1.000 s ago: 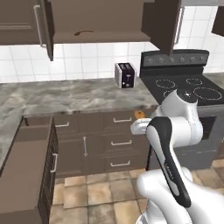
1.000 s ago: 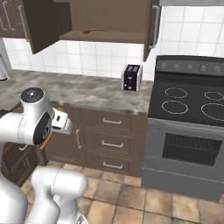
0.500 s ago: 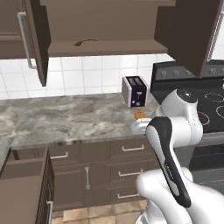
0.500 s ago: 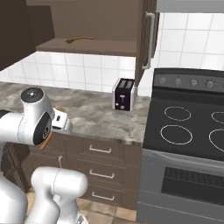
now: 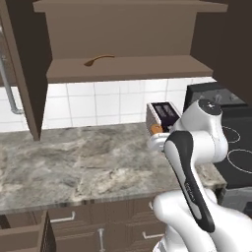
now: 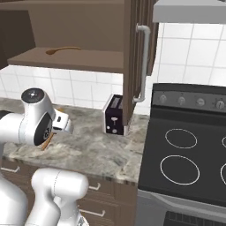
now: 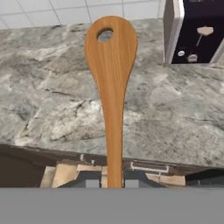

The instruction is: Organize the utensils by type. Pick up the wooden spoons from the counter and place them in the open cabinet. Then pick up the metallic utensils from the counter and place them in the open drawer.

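Note:
My gripper point(image 7: 113, 180) is shut on the handle of a wooden spoon point(image 7: 111, 74), orange-brown, whose flat bowl with a small hole points away over the counter point(image 7: 48, 100). From the base views, part of that spoon point(image 6: 47, 139) pokes out beside the hand above the counter point(image 5: 74, 167). A second wooden spoon point(image 5: 98, 59) lies on the lower shelf of the open cabinet point(image 5: 123, 71); from the right it is the thin brown spoon point(image 6: 62, 50) on the shelf point(image 6: 75, 61). A corner of the open drawer point(image 5: 22, 236) shows low on the left.
A black and silver toaster point(image 6: 115, 115) stands on the counter by the wall, just right of the hand point(image 7: 197, 30). The black stove point(image 6: 185, 154) is further right. Cabinet doors point(image 6: 137, 53) point(image 5: 19, 74) hang open on both sides of the shelf.
The whole picture has shifted: the camera has moved in and up, so cabinet shelf and counter look larger. The gripper stays shut on the wooden spoon.

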You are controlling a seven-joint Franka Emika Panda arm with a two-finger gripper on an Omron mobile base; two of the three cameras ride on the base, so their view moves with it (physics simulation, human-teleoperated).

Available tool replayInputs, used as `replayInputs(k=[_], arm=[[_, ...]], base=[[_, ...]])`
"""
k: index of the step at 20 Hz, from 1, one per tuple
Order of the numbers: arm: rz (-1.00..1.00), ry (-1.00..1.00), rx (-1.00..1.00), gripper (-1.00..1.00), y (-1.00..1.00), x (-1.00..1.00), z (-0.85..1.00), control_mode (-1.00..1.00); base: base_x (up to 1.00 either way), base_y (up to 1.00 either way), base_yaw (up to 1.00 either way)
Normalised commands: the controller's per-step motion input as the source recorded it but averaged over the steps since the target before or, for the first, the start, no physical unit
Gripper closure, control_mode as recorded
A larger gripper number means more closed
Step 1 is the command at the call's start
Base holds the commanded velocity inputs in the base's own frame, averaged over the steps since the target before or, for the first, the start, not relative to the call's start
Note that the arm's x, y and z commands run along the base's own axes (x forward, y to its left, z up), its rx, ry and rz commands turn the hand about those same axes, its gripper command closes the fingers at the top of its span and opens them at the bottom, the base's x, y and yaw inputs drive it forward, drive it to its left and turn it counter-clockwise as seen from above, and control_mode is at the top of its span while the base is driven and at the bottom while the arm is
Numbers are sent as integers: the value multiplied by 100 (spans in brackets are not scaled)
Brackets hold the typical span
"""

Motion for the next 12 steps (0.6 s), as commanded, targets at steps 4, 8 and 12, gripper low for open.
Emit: replayInputs(k=[4, 8, 12], arm=[[0, 0, 0, 100, 0, 0, 0, 100], [0, 0, 0, 100, 0, 0, 0, 100], [0, 0, 0, 100, 0, 0, 0, 100]], base=[[34, 11, 0], [3, 0, 0], [0, 0, 0]])
